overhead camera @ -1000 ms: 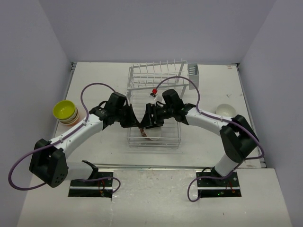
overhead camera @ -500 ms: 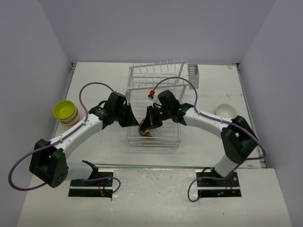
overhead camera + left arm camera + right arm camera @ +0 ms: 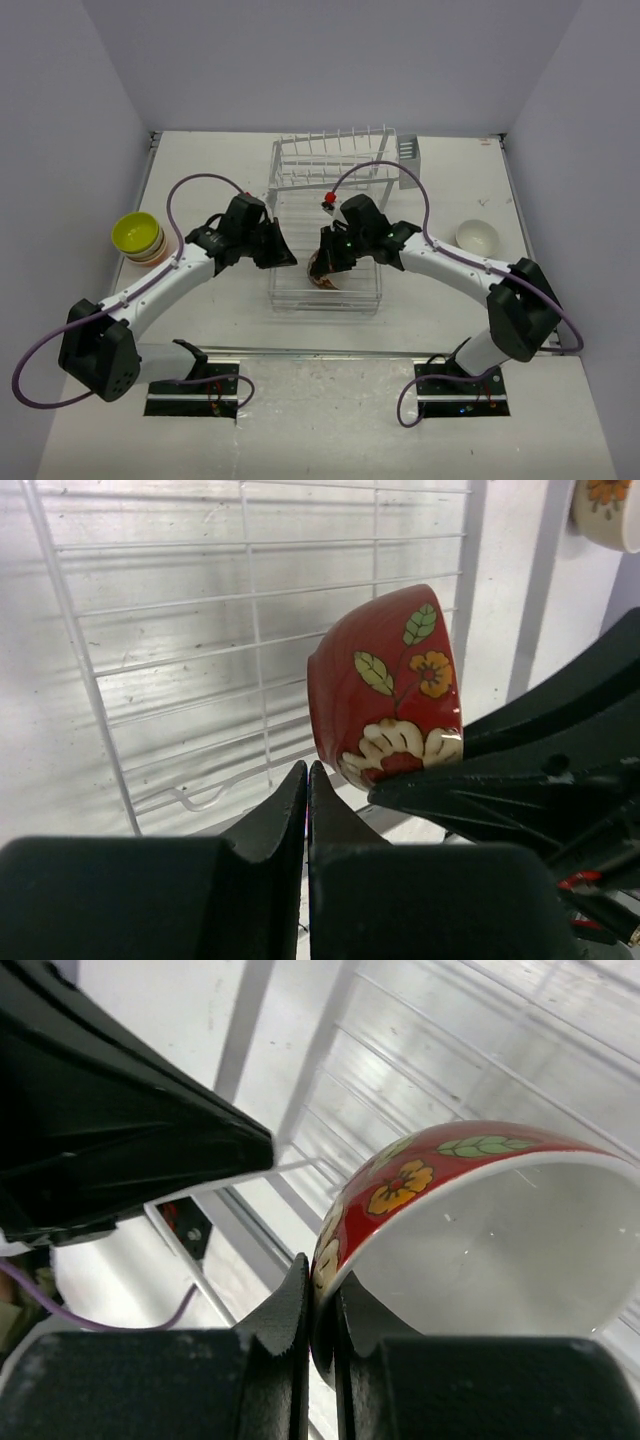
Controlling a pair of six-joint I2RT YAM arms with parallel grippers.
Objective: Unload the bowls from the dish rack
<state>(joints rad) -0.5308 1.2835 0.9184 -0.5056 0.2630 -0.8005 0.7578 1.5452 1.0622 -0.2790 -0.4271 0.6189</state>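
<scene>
From the top view, both arms meet over the dish rack [image 3: 325, 296]. The right claw [image 3: 320, 265] is clamped on a dark red bowl [image 3: 322, 279], which sits right at its tips above the flat grid tray. The left claw [image 3: 290, 258] is pinched together just beside that bowl and holds nothing. Well out beyond the left claw a lime-yellow bowl [image 3: 137, 232] tops a small stack. Well apart from the right claw, on its outer side, stands a cream bowl [image 3: 477, 235].

On the left wrist view, the left claw's fingers [image 3: 292, 798] are pressed flat against each other. Just ahead of them and a touch to the right hangs the red bowl, tilted. Its glossy red wall is painted with green leaves, an orange flower and cream petals. The right claw's black fingers [image 3: 480, 742] grip it from the right, with white rack wires behind. A flowered cream bowl [image 3: 606, 510] peeks in at the far upper corner.

On the right wrist view, the right claw's tips bite the bowl's rim, one finger inside and one outside. The bowl is plain white inside and red outside, with the same flower and leaves. The left claw looms dark up and to the left.
</scene>
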